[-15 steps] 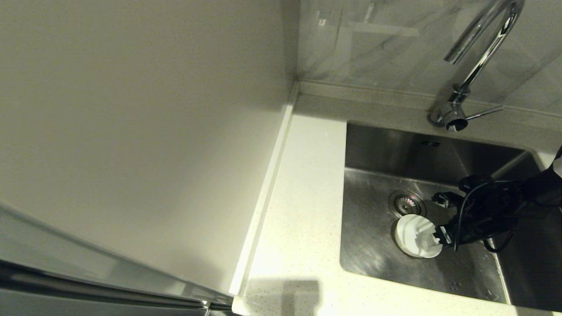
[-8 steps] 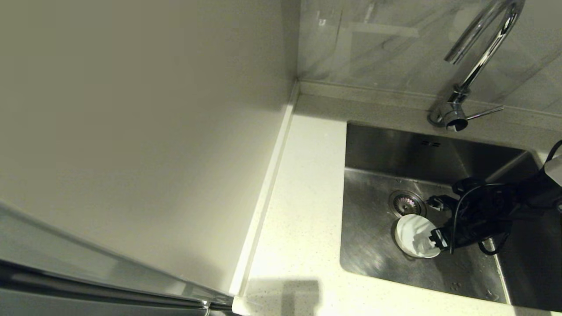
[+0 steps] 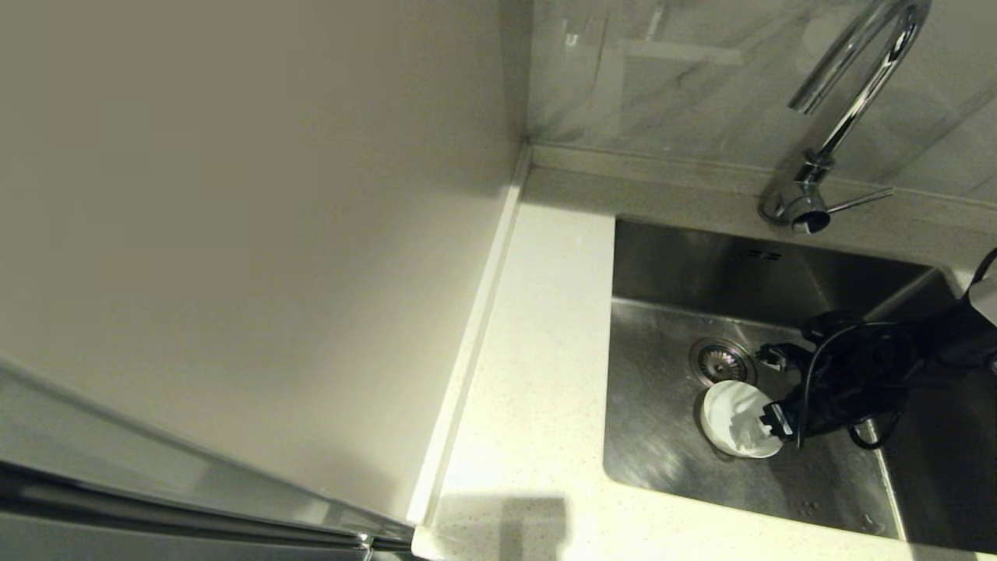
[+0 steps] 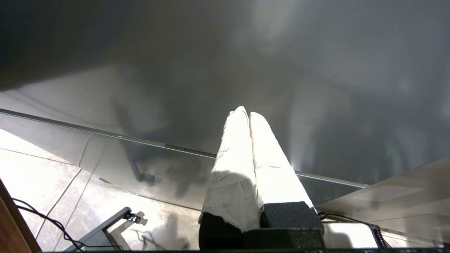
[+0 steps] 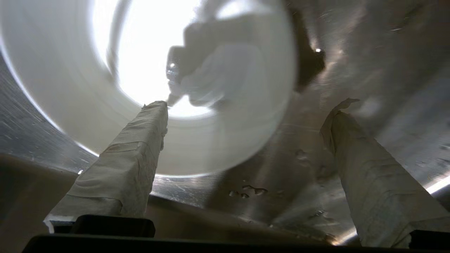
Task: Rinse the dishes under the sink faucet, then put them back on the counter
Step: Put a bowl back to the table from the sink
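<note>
A white bowl (image 3: 732,417) sits on the floor of the steel sink (image 3: 662,452), just in front of the round drain strainer (image 3: 720,360). My right gripper (image 3: 771,389) is down in the basin at the bowl's right side, open. One taped finger (image 5: 140,140) reaches over the bowl (image 5: 228,133). The other finger (image 5: 365,168) stands outside its rim over bare steel (image 5: 281,211). The pink and grey-blue bowls are out of view. The chrome faucet (image 3: 849,101) rises behind the sink, with no water running. My left gripper (image 4: 246,112) is shut on nothing, away from the sink.
The speckled counter (image 3: 537,374) runs along the sink's left side, with a low upstand (image 3: 475,327) against the beige wall panel. The faucet's side lever (image 3: 857,200) points right. Overflow slots (image 3: 763,255) mark the sink's back wall. Water drops (image 5: 249,191) lie on the basin floor.
My right gripper has crept a little to the left, so its near finger reaches further over the white bowl. The bowl has hardly shifted.
</note>
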You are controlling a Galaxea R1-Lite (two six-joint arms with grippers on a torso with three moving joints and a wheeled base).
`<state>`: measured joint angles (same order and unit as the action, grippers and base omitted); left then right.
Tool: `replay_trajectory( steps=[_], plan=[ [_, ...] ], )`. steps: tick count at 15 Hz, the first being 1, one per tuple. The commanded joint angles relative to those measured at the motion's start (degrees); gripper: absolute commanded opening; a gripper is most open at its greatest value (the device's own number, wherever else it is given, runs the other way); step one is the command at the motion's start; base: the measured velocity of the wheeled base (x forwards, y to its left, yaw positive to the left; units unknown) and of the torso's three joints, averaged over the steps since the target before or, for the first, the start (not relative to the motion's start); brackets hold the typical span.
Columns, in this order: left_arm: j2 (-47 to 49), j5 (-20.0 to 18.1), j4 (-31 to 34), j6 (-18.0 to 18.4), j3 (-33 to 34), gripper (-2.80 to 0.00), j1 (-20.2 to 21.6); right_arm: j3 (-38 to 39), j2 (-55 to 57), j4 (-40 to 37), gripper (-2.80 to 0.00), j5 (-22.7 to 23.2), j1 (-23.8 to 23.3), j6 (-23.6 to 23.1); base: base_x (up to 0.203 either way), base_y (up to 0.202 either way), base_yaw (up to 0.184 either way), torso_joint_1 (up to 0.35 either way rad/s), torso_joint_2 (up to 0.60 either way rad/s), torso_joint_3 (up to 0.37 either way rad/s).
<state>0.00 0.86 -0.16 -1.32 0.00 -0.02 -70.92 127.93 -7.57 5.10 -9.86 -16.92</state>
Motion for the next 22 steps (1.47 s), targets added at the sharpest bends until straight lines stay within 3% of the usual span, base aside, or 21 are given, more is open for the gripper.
replay_trajectory(
  steps=[1, 5, 22],
  plan=[
    [-0.2, 0.0, 0.0, -0.1, 0.0, -2.8, 0.0, 0.0, -2.8, -0.1, 0.0, -0.3, -0.3, -0.1, 0.0, 0.0, 0.0, 0.0, 0.0, 0.0],
    [-0.2, 0.0, 0.0, -0.1, 0.0, -2.8, 0.0, 0.3, -5.6, -0.3, 0.0, -0.4, -1.1, 0.3, 0.0, 0.0, 0.0, 0.0, 0.0, 0.0],
    [-0.2, 0.0, 0.0, -0.1, 0.0, -2.8, 0.0, -3.2, 2.7, -0.2, 0.0, -1.2, -0.9, 0.2, 0.0, 0.0, 0.0, 0.0, 0.0, 0.0]
  ],
)
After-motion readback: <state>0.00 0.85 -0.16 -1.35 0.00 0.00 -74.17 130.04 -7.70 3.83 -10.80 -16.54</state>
